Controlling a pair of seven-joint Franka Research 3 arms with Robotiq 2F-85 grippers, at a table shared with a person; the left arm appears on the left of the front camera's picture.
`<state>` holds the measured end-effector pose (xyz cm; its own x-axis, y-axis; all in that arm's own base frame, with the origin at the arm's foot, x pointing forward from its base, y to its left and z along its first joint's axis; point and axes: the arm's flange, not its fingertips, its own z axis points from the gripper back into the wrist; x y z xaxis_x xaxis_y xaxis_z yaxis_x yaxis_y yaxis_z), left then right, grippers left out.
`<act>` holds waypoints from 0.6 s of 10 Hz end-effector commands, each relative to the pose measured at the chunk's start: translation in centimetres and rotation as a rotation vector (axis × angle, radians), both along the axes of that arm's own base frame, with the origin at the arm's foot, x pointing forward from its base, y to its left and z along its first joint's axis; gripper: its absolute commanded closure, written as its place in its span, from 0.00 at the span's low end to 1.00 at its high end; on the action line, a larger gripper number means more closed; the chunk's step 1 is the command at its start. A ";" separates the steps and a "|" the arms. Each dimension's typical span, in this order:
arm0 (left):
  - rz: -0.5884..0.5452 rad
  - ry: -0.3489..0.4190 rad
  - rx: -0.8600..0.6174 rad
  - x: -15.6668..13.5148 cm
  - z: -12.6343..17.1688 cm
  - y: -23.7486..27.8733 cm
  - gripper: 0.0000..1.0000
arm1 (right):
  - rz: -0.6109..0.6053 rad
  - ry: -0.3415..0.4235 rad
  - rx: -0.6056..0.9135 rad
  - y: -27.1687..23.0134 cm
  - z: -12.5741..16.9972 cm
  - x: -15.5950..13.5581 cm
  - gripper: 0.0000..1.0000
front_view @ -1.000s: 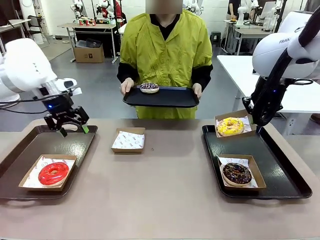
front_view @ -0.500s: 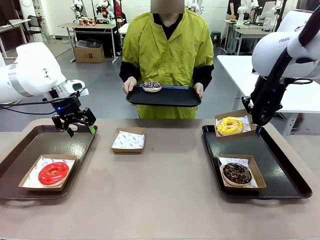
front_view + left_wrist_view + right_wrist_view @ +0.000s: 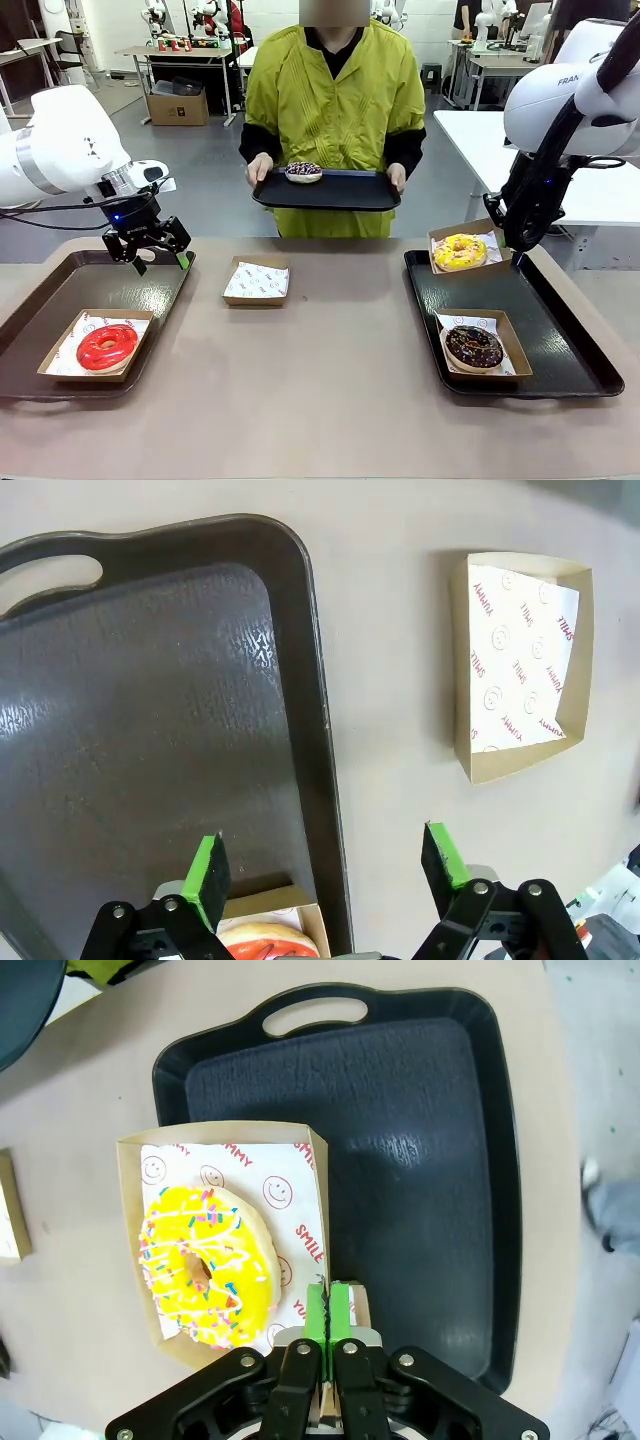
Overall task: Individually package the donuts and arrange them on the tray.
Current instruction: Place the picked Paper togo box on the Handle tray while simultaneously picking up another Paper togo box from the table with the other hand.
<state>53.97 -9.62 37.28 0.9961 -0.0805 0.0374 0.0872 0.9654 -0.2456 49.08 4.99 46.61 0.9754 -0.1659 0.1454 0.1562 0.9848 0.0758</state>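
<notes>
Cardboard-boxed already: red donut [image 3: 106, 346], chocolate donut [image 3: 473, 346]; right end effector [image 3: 328, 1298], pads pressed together, pinches the wall of the third box [image 3: 318, 1200], yellow donut [image 3: 208, 1265] just beside it. Left end effector [image 3: 325, 865] spread, empty box [image 3: 462, 680] ahead of it; purple donut [image 3: 303, 172] on the person's tray [image 3: 330, 195] not yet packaged.

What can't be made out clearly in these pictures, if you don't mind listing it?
- Red donut, left wrist view: mostly cut off by the bottom edge and the open left gripper.
- Person's donut, front view: too small to make out its topping.
- Right gripper, front view: fingertips hidden behind the yellow donut's box; its wrist view shows them shut on the box wall.
</notes>
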 end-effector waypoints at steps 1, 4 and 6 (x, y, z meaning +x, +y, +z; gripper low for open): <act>0.001 0.001 0.057 1.2 0.7 -1.6 0.00 | 0.014 0.021 0.015 -1.4 0.1 1.2 0.99; -0.051 -0.005 0.149 5.4 3.0 -7.0 0.00 | 0.039 0.051 -0.031 -5.3 0.0 2.8 0.99; -0.064 0.000 0.191 7.1 3.0 -9.6 0.00 | 0.103 0.063 -0.023 -7.2 -1.3 3.9 0.99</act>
